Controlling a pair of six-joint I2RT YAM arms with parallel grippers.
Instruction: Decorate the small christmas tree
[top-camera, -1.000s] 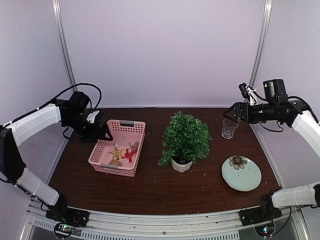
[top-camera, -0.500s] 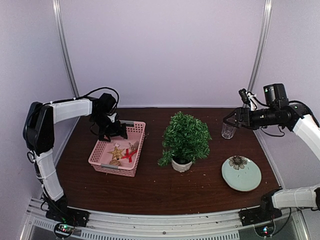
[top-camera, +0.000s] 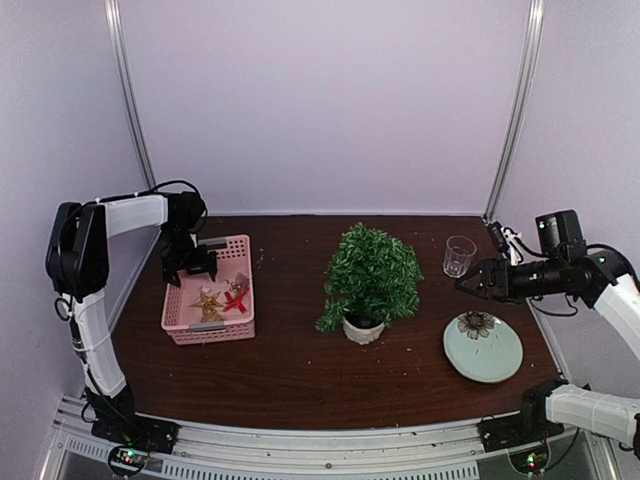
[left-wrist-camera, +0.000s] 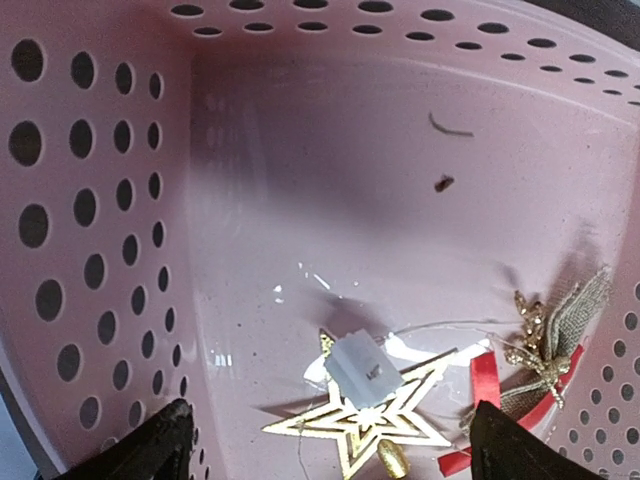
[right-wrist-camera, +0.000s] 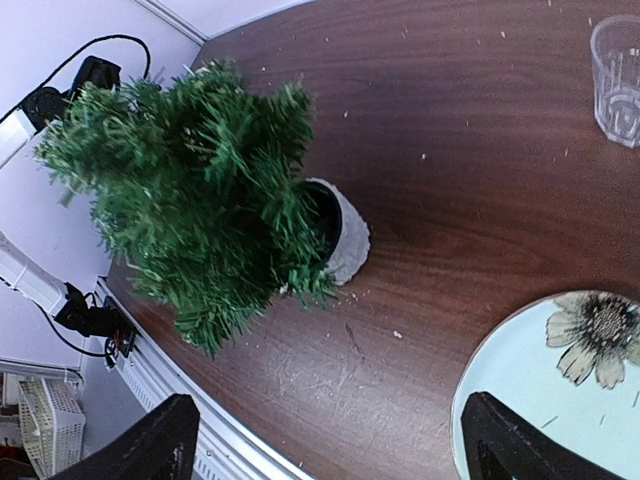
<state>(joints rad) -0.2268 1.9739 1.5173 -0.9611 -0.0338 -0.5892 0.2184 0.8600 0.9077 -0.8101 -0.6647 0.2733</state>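
Mid-table, the small christmas tree (top-camera: 370, 275) stands upright; left claw (top-camera: 190, 271), right claw (top-camera: 468, 282) spread.

You are working inside a pale lilac booth with a plain back wall (top-camera: 320, 100) and matching side walls. Two slim metal uprights, left (top-camera: 131, 100) and right (top-camera: 515, 100), stand at the rear corners. The table (top-camera: 300, 380) is dark brown wood grain, dotted with pale specks, with its far corners square. A ribbed aluminium rail (top-camera: 330, 440) runs along your near edge. Light is soft and even, shadows faint.
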